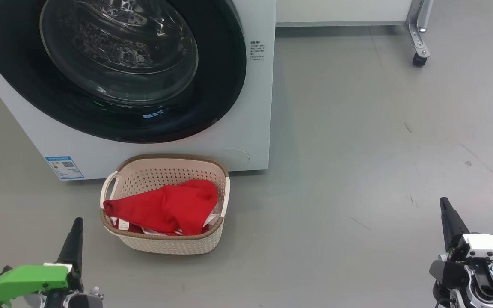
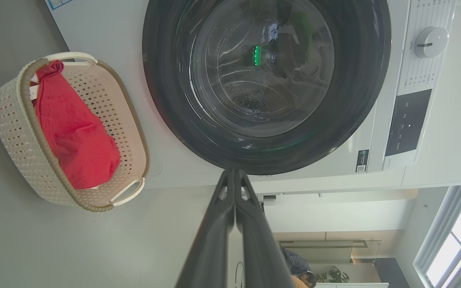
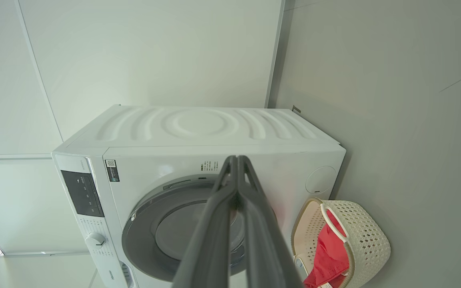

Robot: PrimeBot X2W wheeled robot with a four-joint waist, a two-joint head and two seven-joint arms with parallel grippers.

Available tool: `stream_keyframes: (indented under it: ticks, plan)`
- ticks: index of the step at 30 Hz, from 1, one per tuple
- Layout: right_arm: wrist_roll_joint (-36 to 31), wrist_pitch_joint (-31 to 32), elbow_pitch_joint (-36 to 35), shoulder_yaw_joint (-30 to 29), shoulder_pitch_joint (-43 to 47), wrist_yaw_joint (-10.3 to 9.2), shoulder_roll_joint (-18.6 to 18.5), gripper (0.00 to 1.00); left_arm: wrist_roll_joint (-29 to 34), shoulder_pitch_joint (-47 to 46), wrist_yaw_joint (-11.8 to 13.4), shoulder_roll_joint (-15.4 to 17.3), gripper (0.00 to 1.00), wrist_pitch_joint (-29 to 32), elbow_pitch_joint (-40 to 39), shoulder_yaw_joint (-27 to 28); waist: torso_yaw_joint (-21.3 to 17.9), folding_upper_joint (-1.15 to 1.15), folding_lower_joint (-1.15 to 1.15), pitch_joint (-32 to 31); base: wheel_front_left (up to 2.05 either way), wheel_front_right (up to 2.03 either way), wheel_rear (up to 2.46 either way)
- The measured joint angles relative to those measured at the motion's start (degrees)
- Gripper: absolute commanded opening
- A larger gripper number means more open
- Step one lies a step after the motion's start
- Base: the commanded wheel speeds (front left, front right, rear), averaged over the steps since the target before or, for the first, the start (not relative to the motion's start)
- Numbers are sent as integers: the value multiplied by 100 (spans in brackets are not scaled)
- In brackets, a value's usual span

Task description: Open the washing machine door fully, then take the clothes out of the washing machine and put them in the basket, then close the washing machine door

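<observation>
The washing machine [image 1: 246, 128] stands at the upper left, its round black door [image 1: 114, 64] flat against the front with the glass window at its centre. On the floor just before it stands the cream basket [image 1: 169, 241], red clothes [image 1: 165, 209] heaped inside with a white tag showing. My left gripper [image 1: 75, 224] is low at the left, shut and empty, left of the basket. My right gripper [image 1: 445, 205] is low at the right, shut and empty, far from the basket. In the wrist views the door [image 2: 266, 80] [image 3: 174, 232], basket [image 2: 10, 120] [image 3: 366, 240] and clothes [image 2: 74, 132] [image 3: 326, 256] appear beyond the pressed-together fingers [image 2: 234, 176] [image 3: 236, 162].
Grey floor spreads to the right of the machine. A white frame on a metal leg with a castor [image 1: 419, 53] stands at the back right. The machine's control panel and dial [image 2: 430, 42] lie beside the door. A person [image 2: 298, 268] is far off.
</observation>
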Motion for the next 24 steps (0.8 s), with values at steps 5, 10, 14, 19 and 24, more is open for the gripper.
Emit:
stream_keyframes:
  ticks: [5, 10, 14, 19, 24]
  plan:
    - [0, 0, 0, -1, -1, 0, 0, 0, 0, -1, 0, 0, 0, 0, 0, 0, 0, 0, 0, 0, 0, 0, 0]
    - [0, 1, 0, -1, -1, 0, 1, 0, 0, -1, 0, 0, 0, 0, -1, 0, 0, 0, 0, 0, 0, 0, 0]
    - [0, 1, 0, -2, -2, 0, 1, 0, -1, -1, 0, 0, 0, 0, -1, 0, 0, 0, 0, 0, 0, 0, 0]
    - [0, 1, 0, -2, -2, 0, 1, 0, 0, -1, 0, 0, 0, 0, -1, 0, 0, 0, 0, 0, 0, 0, 0]
    - [0, 1, 0, -3, -3, 0, 2, 0, -1, -1, 0, 0, 0, 0, -1, 0, 0, 0, 0, 0, 0, 0, 0]
